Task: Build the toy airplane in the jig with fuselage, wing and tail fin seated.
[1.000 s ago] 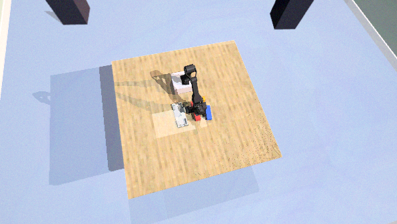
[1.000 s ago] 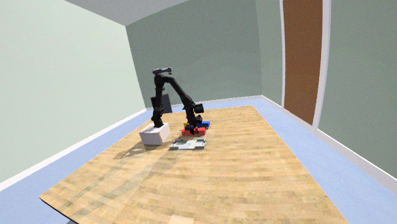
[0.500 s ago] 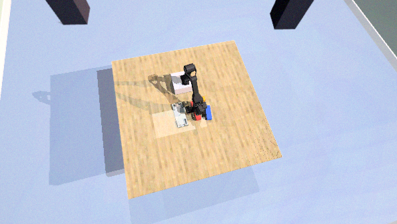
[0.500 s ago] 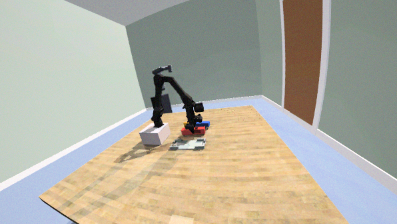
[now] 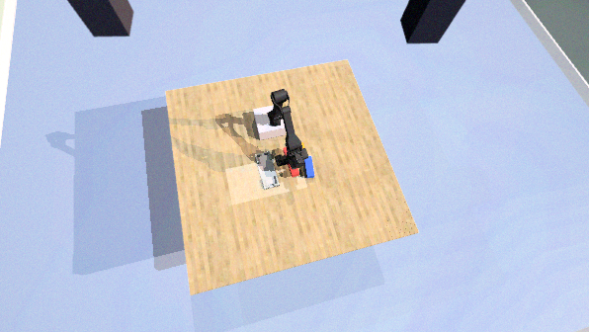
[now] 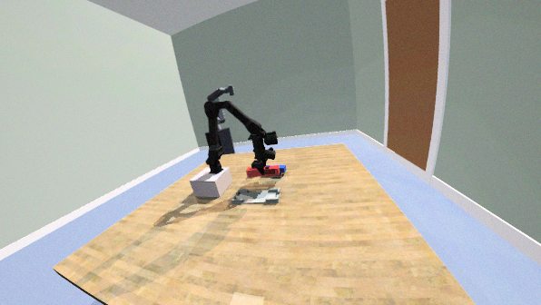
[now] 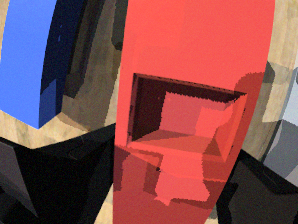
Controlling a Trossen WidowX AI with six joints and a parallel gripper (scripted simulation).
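Note:
The red fuselage [image 5: 294, 172] [image 6: 273, 171] [image 7: 200, 40] is between the fingers of my gripper [image 6: 259, 171] [image 7: 173, 136], which is shut on its sides. It is held a little above the table, with its shadow beneath and its large socket facing up. The grey jig [image 5: 270, 179] [image 6: 257, 196] is empty and stands beside it, on the left in the top view. The blue wing [image 5: 309, 167] [image 6: 282, 168] [image 7: 22, 65] lies on the fuselage's other side. A bit of the yellow tail fin [image 5: 302, 145] shows by the gripper in the top view; the arm hides the rest.
The white base block [image 5: 271, 132] [image 6: 210, 186] carries the arm on the wooden table [image 5: 296, 237] [image 6: 340, 236]. The wing is close beside the gripper's finger. The jig has raised walls at its ends.

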